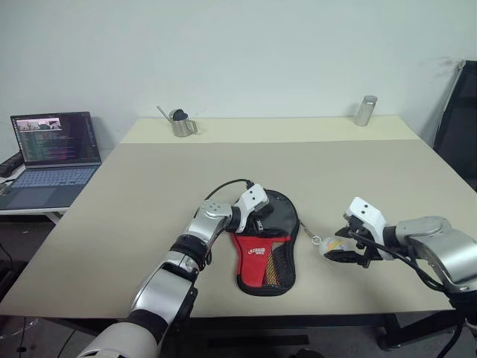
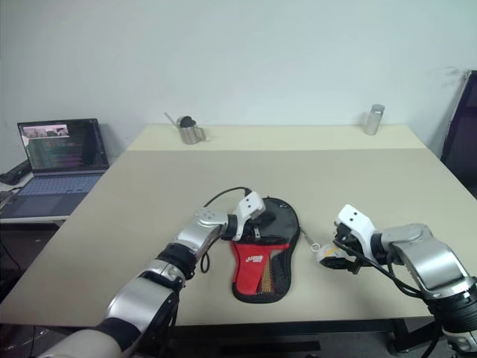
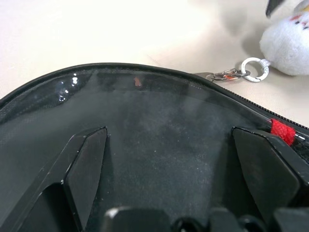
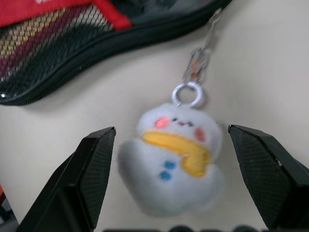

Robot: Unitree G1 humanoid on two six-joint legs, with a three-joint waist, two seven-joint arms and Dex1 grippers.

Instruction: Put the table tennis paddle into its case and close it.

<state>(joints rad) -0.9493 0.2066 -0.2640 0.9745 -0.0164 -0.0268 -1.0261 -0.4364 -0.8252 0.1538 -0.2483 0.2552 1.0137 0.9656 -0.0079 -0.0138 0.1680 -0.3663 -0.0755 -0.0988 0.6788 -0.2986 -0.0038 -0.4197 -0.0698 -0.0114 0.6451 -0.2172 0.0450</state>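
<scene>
Plush charm (image 4: 175, 159): white figure with a yellow scarf, blue dots and pink cheeks, seen lying on the table (image 1: 149, 186) between the two black fingers (image 4: 91, 169) of the right gripper (image 1: 347, 250); the fingers are spread wide to either side of it and are not seen to press it. A silver ring (image 4: 188, 93) and clip are seen joining the charm to the zipper edge of the case (image 1: 270, 250)

Case: paddle-shaped fabric pouch, black round part above, red part with mesh panel (image 4: 43, 43) below; placed at lower centre of the left eye view, flat on the table. Long axis is set nearly up-and-down in the frame, round end toward the upper edge, narrow end toward the lower edge. A white logo is noted on the red part; its letters cannot be read. A small red tab (image 3: 281, 131) is seen at the zipper edge

Left gripper (image 1: 262, 216): positioned over the black round part of the case, fingers (image 3: 87, 169) spread apart, nothing clasped between them

Background, upper part of frame: metal watering can (image 1: 179, 122), metal cylinder (image 1: 365, 110); at upper left, an open laptop (image 1: 54, 153), screen text too small to read
</scene>
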